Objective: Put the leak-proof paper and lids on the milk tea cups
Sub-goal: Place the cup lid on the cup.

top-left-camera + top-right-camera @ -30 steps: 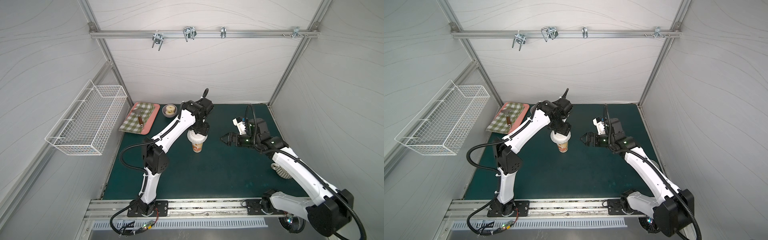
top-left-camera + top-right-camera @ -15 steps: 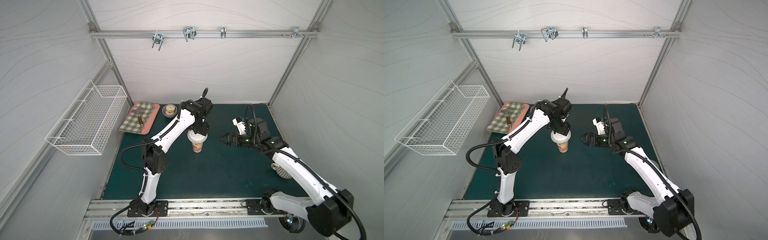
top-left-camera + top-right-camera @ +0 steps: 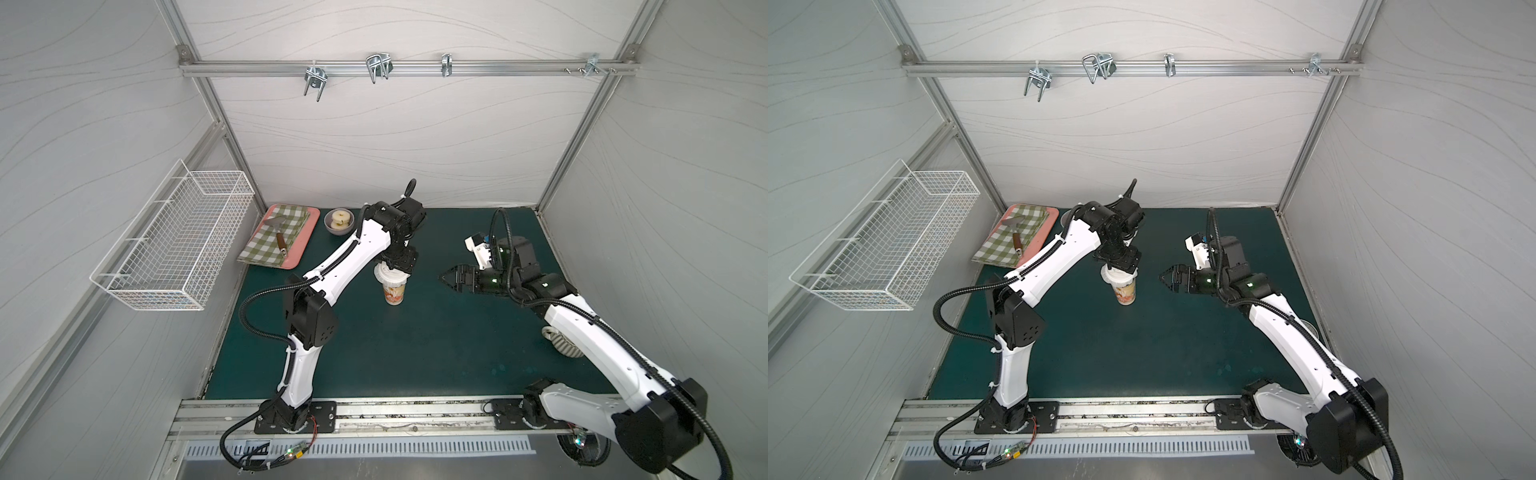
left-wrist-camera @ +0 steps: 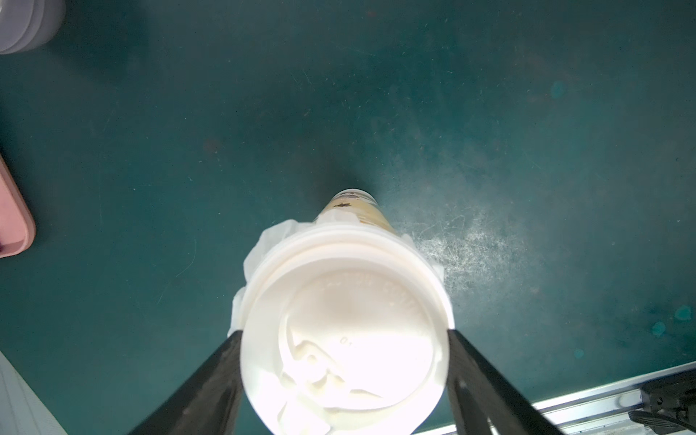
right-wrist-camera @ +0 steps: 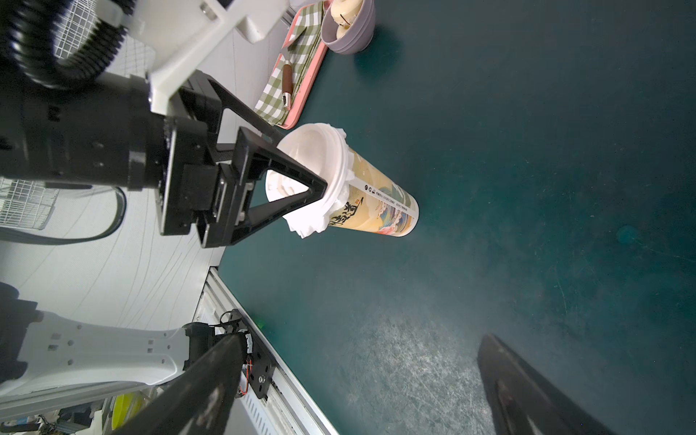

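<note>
The milk tea cup stands upright mid-table, white with orange-red artwork. A white plastic lid sits on its mouth. The leak-proof paper lies under the lid, and its crinkled edge sticks out around the rim. My left gripper points straight down from above, with both fingers pressed against the lid's sides. My right gripper hovers to the right of the cup, apart from it, open and empty, with its fingertips pointing at the cup.
A pink tray with a checked cloth and a spatula lies at the back left. A small bowl stands beside it. A wire basket hangs on the left wall. A striped mug lies under my right arm.
</note>
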